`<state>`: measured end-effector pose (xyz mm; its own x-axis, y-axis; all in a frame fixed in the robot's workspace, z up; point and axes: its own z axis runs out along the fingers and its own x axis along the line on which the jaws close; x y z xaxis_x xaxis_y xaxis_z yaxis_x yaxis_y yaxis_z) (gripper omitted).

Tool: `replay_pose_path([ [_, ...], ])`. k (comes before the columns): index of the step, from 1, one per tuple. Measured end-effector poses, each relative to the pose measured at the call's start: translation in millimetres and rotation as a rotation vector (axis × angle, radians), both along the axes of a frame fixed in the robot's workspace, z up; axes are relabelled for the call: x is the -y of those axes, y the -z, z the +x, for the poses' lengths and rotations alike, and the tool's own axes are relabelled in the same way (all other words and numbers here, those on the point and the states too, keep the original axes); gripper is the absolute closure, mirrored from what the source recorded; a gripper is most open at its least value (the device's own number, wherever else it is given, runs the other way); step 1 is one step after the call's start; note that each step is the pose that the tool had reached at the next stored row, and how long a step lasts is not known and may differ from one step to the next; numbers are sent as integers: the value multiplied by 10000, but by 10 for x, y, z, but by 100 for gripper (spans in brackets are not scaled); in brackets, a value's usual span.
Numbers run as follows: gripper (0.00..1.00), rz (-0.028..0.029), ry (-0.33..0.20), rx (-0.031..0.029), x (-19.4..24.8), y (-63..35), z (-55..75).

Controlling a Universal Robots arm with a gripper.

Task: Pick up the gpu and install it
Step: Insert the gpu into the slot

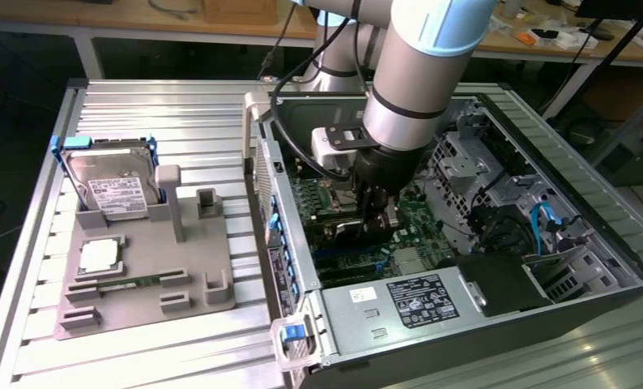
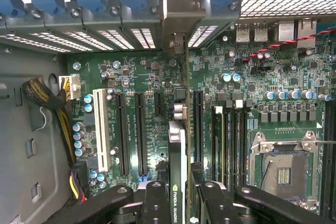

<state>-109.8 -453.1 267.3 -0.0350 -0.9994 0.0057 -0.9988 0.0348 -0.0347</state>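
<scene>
Gripper (image 2: 178,205) clenched on gpu (image 2: 177,150): matte black fingers (image 2: 155,203) pinch thin flat card by both faces. Card stands edge-on over green motherboard (image 2: 142,77), amid its long black slots (image 2: 140,129). Card's folded silvery bracket (image 2: 176,19) at motherboard's rear edge. Whether card touches motherboard: cannot tell. Square metal-framed CPU socket (image 2: 283,166) elsewhere on motherboard, well apart from card. Round blue-topped capacitors (image 2: 231,77) stud motherboard.

Arm (image 1: 410,81) reaching steeply down, jaws clamped on the gpu (image 2: 177,156)
</scene>
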Motion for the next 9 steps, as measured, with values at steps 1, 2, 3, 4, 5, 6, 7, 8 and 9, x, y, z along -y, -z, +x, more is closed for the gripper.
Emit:
replay_pose_path([
  [1,73,0,-1,0,0,0,0],
  [2,73,-1,0,-1,2,-1,0],
  [3,73,-2,-1,-1,7,-1,0],
  [4,73,0,-1,-1,13,-1,0],
  [5,73,0,0,-1,17,-1,0],
  [6,73,0,0,-1,19,-1,0],
  [7,73,0,0,-1,19,-1,0],
  [8,73,0,1,-1,19,-1,0],
  [9,73,-1,0,-1,20,1,0],
])
